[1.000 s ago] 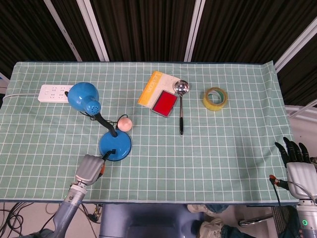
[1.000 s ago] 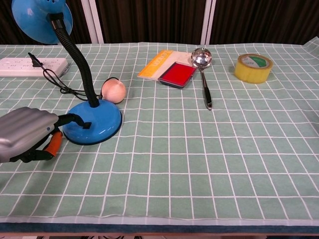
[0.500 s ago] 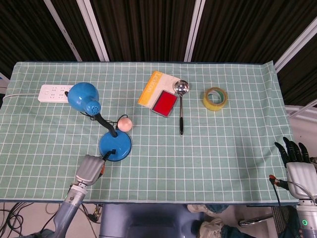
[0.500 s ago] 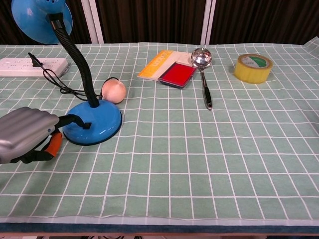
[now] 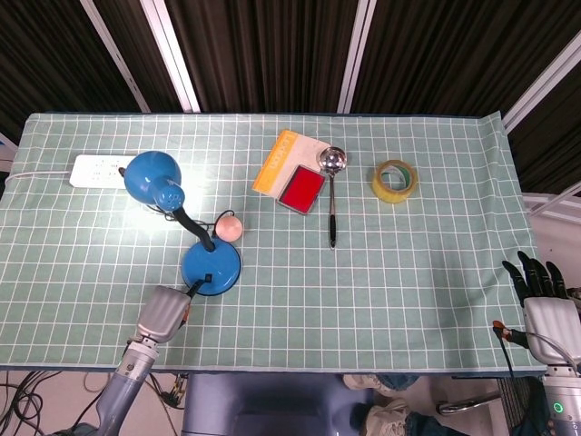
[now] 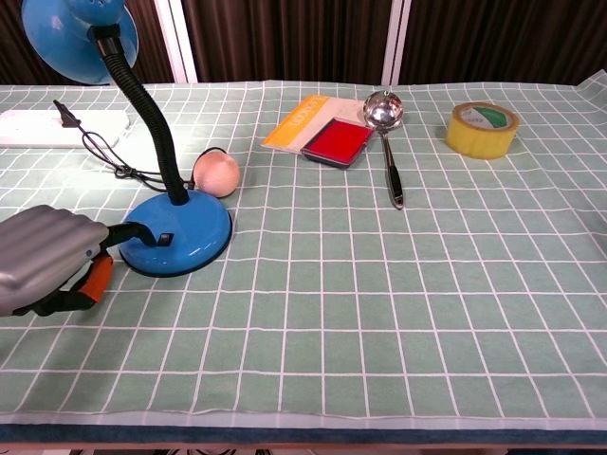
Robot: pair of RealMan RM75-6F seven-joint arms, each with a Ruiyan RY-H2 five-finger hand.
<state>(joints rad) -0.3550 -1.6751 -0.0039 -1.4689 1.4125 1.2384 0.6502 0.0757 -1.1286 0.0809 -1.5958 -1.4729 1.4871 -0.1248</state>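
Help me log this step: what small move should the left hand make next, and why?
Probably draw the left hand back from the lamp: the cloth under the shade is brightly lit, and the hand sits just beside the base.

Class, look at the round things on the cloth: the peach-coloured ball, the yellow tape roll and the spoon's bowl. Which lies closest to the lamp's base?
The peach-coloured ball, just beside the blue lamp base; the tape roll and spoon lie farther right.

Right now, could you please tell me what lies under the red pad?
A yellow-and-white booklet lies under the red pad, sticking out toward the lamp side. The part beneath the pad is covered, so nothing more shows.
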